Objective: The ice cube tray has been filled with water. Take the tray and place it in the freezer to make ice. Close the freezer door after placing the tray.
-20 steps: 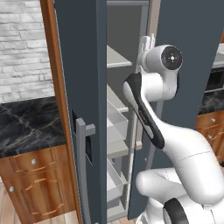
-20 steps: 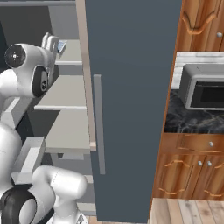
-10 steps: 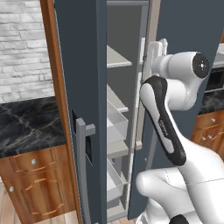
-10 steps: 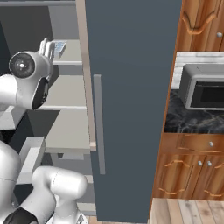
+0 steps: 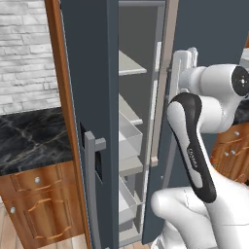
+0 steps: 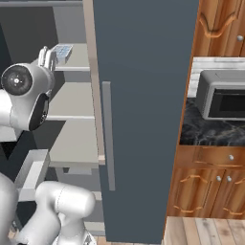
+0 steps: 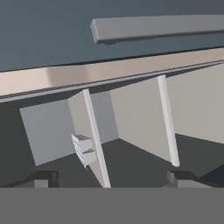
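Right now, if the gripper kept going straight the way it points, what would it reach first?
Probably a grey shelf edge inside the freezer, which crosses the line between the spread fingertips in the hand view. The ice cube tray lies just beside it. Depth is unclear.

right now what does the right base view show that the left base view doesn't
Right base view: the ice cube tray lying on an upper shelf, and a microwave.

Left base view: the open freezer door with its black panel and bar handle, grey drawers, a brick wall.

Shared: the freezer with its light shelves, the white arm, wooden cabinets and a dark marble counter.
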Available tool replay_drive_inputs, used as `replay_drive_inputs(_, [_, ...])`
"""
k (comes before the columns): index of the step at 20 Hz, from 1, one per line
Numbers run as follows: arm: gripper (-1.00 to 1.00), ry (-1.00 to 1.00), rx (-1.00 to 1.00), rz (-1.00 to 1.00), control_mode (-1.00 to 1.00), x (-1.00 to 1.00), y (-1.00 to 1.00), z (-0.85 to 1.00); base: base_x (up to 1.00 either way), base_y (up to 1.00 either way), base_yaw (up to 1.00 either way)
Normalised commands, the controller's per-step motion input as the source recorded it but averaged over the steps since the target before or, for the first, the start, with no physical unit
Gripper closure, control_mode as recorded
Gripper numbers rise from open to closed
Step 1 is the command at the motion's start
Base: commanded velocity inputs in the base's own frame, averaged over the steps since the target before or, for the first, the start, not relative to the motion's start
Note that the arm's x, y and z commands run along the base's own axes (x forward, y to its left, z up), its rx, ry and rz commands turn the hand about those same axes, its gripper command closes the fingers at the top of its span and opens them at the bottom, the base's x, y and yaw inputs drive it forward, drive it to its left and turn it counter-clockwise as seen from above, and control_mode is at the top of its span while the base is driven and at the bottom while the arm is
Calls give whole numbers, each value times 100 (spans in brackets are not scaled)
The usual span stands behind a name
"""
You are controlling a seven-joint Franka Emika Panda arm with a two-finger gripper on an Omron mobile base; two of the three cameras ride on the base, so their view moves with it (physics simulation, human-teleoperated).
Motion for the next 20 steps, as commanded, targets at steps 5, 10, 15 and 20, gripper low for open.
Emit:
replay_drive_inputs(5, [-100,0,0,0,-100,-57,0,-8,0,0,0])
replay_drive_inputs(10, [-100,0,0,0,100,-9,0,0,-40,0,0])
replay_drive_inputs(15, [-100,0,0,0,100,0,0,0,-54,0,6])
replay_drive_inputs(20, [-100,0,0,0,100,0,0,0,-38,0,16])
